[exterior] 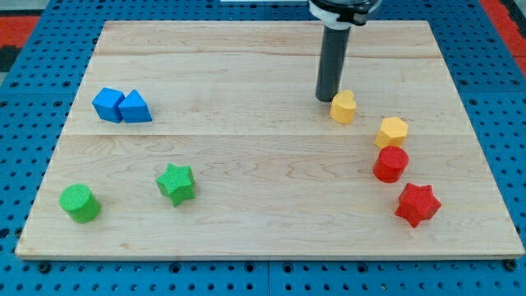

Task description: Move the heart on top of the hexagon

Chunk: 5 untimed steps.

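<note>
The yellow heart (343, 106) sits toward the bench's (246, 164) upper right, with our tip (326, 99) just beside it at about ten o'clock, seemingly touching. That placement suits a shove toward four o'clock, where the yellow hexagon (392, 131) lies near, the red cylinder (390, 164) touching it below. Our rod stands upright, descending from the view's top. We carry no fingers, so nothing is grasped.

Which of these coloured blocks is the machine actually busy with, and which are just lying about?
In the job: yellow heart, touched by my tip from the view's left; yellow hexagon.

Lying about: red cylinder, red star, green star, green cylinder, two blue blocks.
</note>
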Each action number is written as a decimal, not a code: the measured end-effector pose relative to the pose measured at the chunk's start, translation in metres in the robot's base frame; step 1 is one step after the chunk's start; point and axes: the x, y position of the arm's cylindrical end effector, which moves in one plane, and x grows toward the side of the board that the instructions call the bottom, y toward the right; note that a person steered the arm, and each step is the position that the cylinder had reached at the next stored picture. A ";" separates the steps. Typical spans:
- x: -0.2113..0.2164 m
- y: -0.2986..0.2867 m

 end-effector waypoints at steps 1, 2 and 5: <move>0.009 -0.039; 0.026 -0.023; 0.022 0.043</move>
